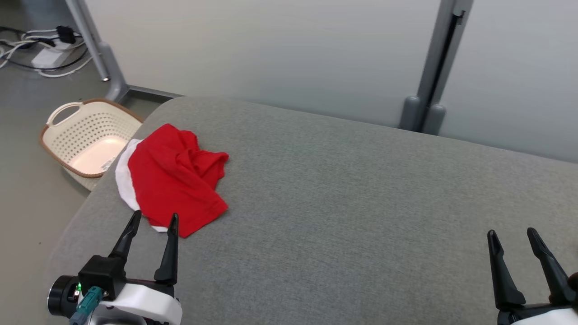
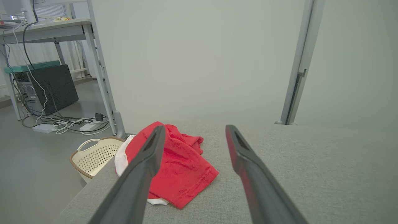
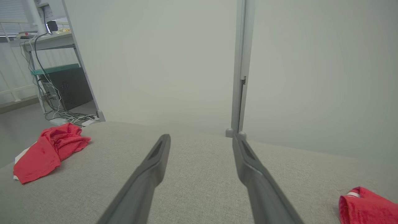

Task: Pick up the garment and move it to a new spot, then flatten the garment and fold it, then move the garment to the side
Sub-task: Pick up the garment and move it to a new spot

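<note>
The garment (image 1: 176,180) is a crumpled red piece with a white part showing along its left side, lying on the left end of the grey padded surface (image 1: 343,189). My left gripper (image 1: 155,217) stands open in the air short of the garment, with nothing between its fingers. In the left wrist view the garment (image 2: 180,169) lies ahead and partly behind the left finger of that open gripper (image 2: 195,128). My right gripper (image 1: 512,233) is open over the bare surface at the lower right, far from the garment. The right wrist view shows this gripper (image 3: 201,137) open and the garment (image 3: 46,152) far to the left.
A cream perforated basket (image 1: 86,140) stands on the floor by the surface's left corner. A pale partition with grey posts (image 1: 429,90) runs behind the surface. Cables and a power strip (image 1: 45,54) lie on the floor at far left. Another red cloth (image 3: 363,205) sits at the right wrist view's lower right.
</note>
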